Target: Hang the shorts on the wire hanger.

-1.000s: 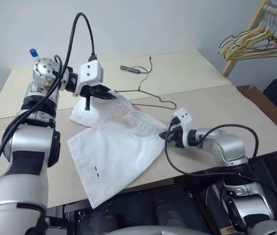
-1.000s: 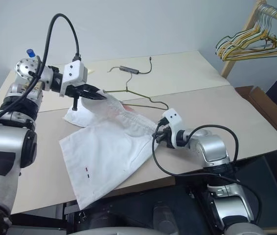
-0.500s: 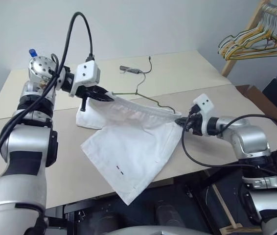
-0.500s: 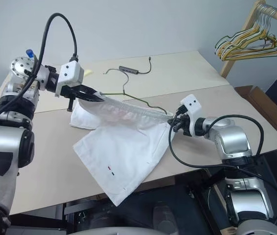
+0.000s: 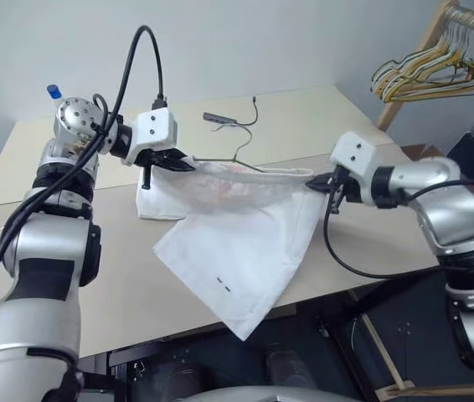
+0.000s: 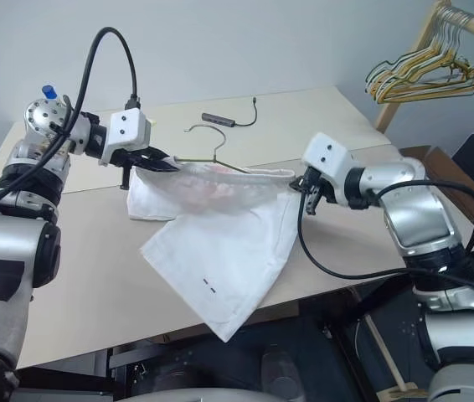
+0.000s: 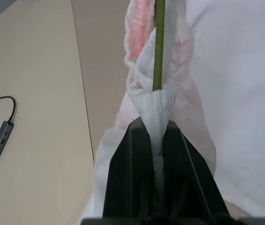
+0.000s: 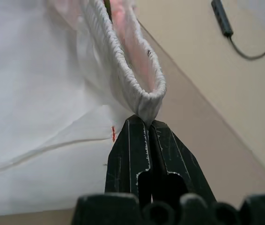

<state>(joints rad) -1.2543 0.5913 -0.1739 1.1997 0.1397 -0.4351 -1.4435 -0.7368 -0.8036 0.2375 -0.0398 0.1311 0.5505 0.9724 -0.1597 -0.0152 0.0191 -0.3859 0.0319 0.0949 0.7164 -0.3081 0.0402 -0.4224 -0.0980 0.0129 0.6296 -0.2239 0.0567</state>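
The shorts (image 5: 245, 243) are hanging stretched between the robot's two grippers above a beige table (image 5: 388, 226), their waistband pulled taut and their lower legs draping down onto the tabletop, one corner spilling past the near edge toward six o'clock in the head views. Tiny dark marks are showing on the white cloth low on the near leg.

At nine o'clock of the waistband, the left gripper (image 5: 172, 162) is pinching one end of the gathered elastic, its black fingers (image 7: 137, 173) pressed together on a fold of cloth. At three o'clock, the right gripper (image 6: 311, 182) is clamping the opposite end, fingers (image 8: 132, 154) closed tight on the elastic just beside a small red stitch. A faint pink patch is glowing through the fabric inside the open waistband.

The wire hanger (image 6: 213, 157) is partly inside the shorts' open waistband, its hook rising over the waistband at twelve o'clock; in the left wrist view a thin olive wire is running into the waistband opening, right at the held fold.

Farther back on the table, a dark adapter with a cable (image 5: 224, 119) is resting near the far edge. At two o'clock, well apart from the table, a bunch of yellow, white and dark hangers (image 5: 425, 79) is dangling from a wooden rail.
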